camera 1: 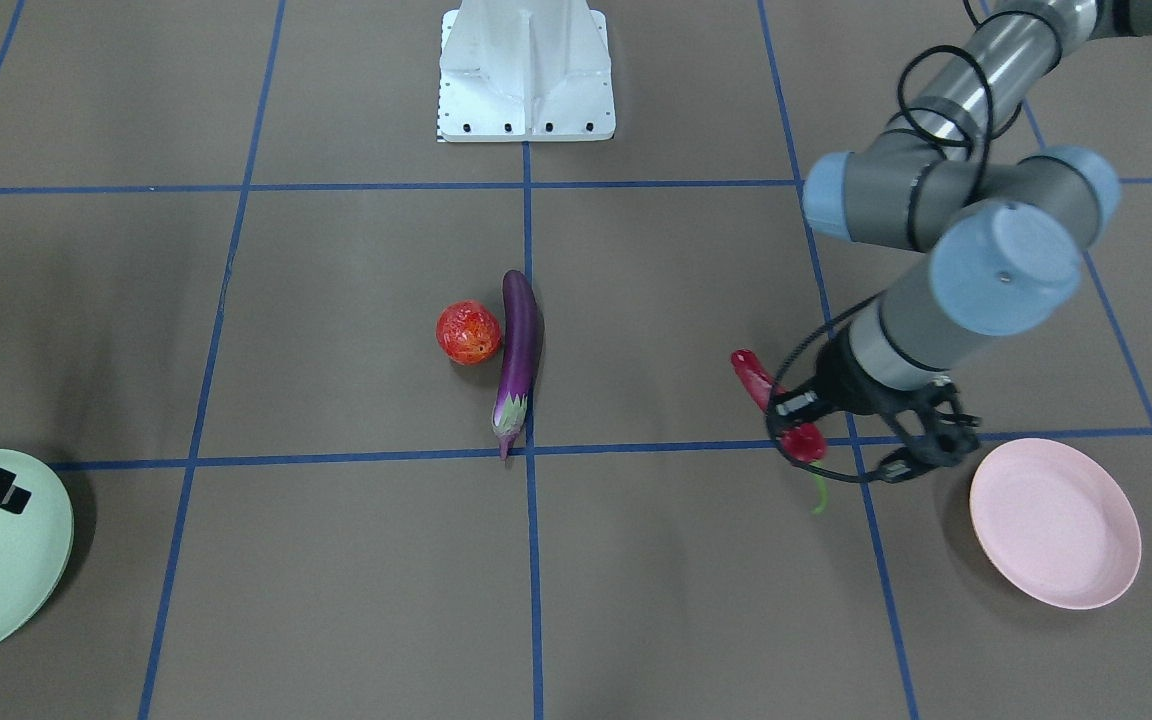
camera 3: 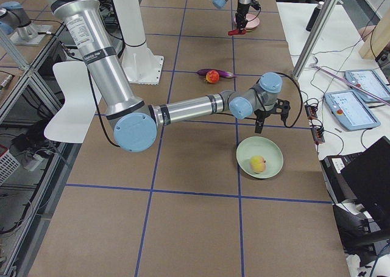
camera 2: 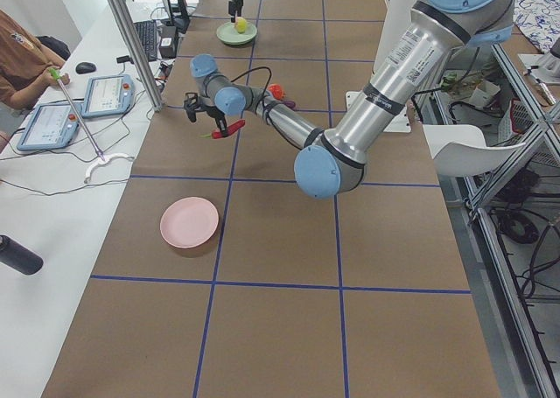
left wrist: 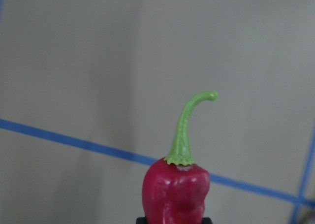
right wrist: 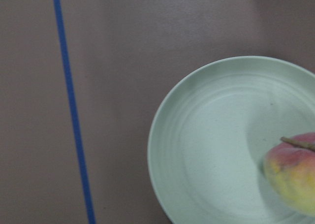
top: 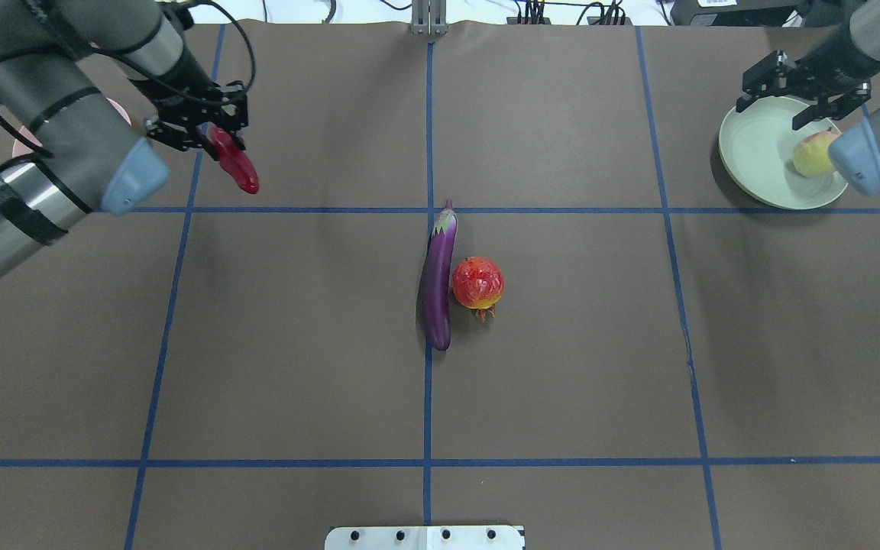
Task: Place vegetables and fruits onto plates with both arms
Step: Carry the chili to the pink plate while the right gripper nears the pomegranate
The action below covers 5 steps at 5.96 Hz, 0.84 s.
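Glossy eggplant (top: 438, 283), shiny wrinkled chili (left wrist: 176, 192), matt mint plate (right wrist: 206, 135), matt brown paper-like tbl cover (top: 295, 344).

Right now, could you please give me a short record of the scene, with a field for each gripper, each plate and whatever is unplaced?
left gripper: shut on chili pepper, held in the air, short of the pink plate
right gripper: open, empty, by the green plate's rim
pink plate: empty
green plate: holds peach
unplaced: eggplant and red-orange fruit, side by side, apparently touching
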Each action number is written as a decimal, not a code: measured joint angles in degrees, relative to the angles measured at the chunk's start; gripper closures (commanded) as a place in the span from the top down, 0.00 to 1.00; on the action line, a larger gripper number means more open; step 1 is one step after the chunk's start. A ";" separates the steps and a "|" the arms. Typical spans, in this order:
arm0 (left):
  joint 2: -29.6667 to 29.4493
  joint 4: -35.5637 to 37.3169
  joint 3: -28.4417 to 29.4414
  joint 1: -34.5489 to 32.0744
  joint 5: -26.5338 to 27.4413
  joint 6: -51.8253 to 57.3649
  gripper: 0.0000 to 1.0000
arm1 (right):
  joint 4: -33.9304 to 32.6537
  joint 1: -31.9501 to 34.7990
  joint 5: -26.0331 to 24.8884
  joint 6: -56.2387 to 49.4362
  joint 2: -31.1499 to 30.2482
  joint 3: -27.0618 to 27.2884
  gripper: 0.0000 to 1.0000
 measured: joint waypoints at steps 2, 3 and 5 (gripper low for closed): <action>1.05 0.01 13.28 -8.07 -0.11 14.18 0.00 | 0.50 -10.60 -2.35 13.48 0.65 8.33 1.00; 0.82 -0.54 18.62 -10.05 1.54 17.63 0.00 | 0.58 -15.26 -4.94 17.12 1.08 12.11 1.00; -0.58 -2.01 25.28 -10.83 4.58 18.94 0.16 | 0.59 -21.10 -8.50 22.13 1.29 16.15 1.00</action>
